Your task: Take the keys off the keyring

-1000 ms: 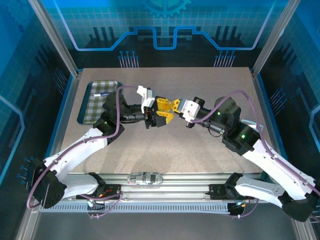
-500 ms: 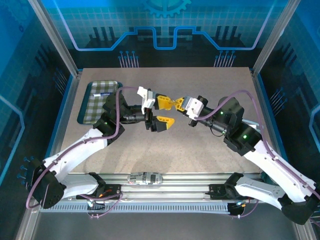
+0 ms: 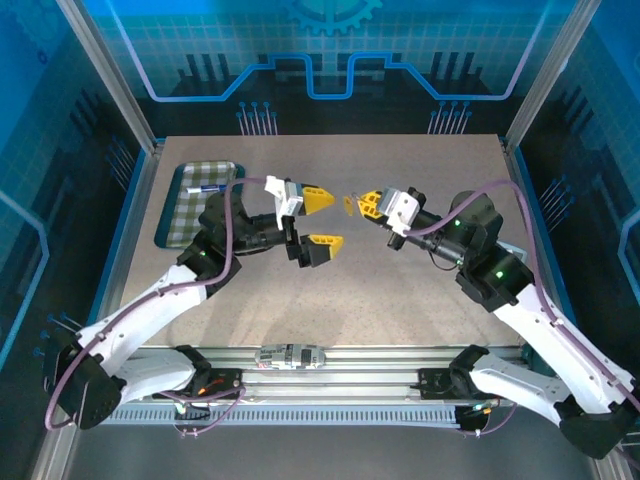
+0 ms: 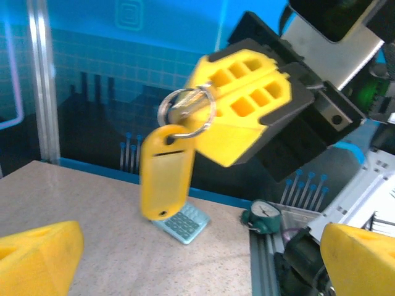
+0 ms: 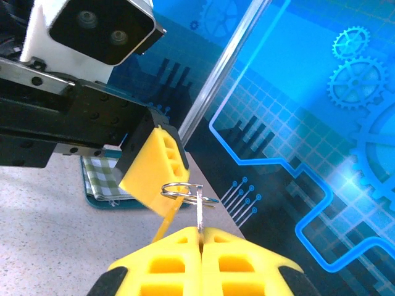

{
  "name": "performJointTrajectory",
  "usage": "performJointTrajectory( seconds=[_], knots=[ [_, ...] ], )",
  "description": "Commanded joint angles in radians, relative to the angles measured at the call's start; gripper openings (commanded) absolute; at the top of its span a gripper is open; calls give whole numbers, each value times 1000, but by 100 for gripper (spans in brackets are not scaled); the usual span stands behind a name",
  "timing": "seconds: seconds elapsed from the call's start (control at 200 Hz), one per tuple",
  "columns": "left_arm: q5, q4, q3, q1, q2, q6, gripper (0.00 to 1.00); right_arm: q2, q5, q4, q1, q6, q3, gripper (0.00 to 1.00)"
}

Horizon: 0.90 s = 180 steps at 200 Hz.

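Left wrist view: the right gripper (image 4: 225,106), jaws pressed together on the key (image 5: 200,217), holds it above the tabletop (image 4: 92,203). The key's long axis runs straight out from that gripper's tips into a steel split ring (image 4: 185,111). The yellow keyring (image 4: 165,176) hangs lengthwise below the ring, just beyond those tips. The left gripper (image 3: 337,219), jaws spread wide, faces the right gripper without touching it.
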<state>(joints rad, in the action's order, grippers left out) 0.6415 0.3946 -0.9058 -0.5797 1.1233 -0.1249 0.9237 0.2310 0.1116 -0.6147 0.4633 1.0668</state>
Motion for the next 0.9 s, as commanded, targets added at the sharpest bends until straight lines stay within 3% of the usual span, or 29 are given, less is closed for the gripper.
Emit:
performJointTrajectory(
  seconds=[0.0, 0.1, 0.205, 0.33, 0.43, 0.565, 0.62, 0.761, 0.841, 0.896],
  knots=[
    [-108, -40, 12, 40, -40, -54, 99, 0, 202, -49, 90, -63, 0, 0],
    [-94, -14, -13, 130, -30, -220, 99, 50, 485, -134, 201, -182, -10, 0],
    [-15, 15, -72, 225, 7, -356, 99, 129, 645, -231, 225, -251, -11, 0],
    [99, 93, -130, 253, 45, -393, 99, 246, 850, -373, 243, -357, 10, 0],
    [151, -11, -222, 254, 80, -393, 99, 317, 957, -521, 247, -456, 32, 0],
    [242, 104, -243, 259, 133, -505, 99, 371, 1024, -672, 248, -524, 43, 0],
    [268, 86, -270, 260, 155, -526, 92, 389, 1066, -723, 250, -537, 48, 0],
    [417, 108, -343, 259, 238, -621, 64, 442, 1132, -870, 265, -630, 79, 0],
    [480, 117, -375, 259, 275, -660, 52, 483, 1156, -1034, 275, -763, 92, 0],
    [505, 124, -383, 258, 291, -679, 49, 513, 1155, -1185, 285, -886, 97, 0]
  ],
)
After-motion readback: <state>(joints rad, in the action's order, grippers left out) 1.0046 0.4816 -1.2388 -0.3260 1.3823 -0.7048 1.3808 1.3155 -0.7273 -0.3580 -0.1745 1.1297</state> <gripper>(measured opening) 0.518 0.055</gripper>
